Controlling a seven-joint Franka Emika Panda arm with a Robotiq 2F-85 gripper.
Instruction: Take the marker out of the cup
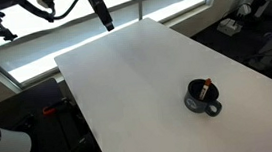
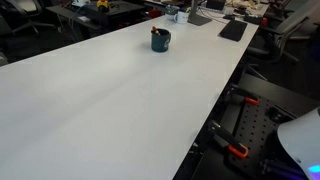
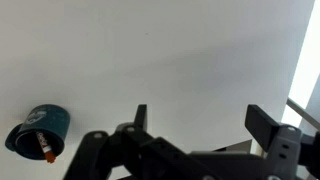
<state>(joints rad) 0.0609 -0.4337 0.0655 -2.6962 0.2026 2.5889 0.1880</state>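
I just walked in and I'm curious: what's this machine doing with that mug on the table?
A robot arm is meant to take a marker out of a cup. Its gripper hangs open above the white table, holding nothing. The cup stands apart from it on the table, and the marker is inside, its orange-red end showing at the rim. Nothing has been grasped yet.

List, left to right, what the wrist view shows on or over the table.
Cup with the marker in it → a finger of the open gripper → its other finger.
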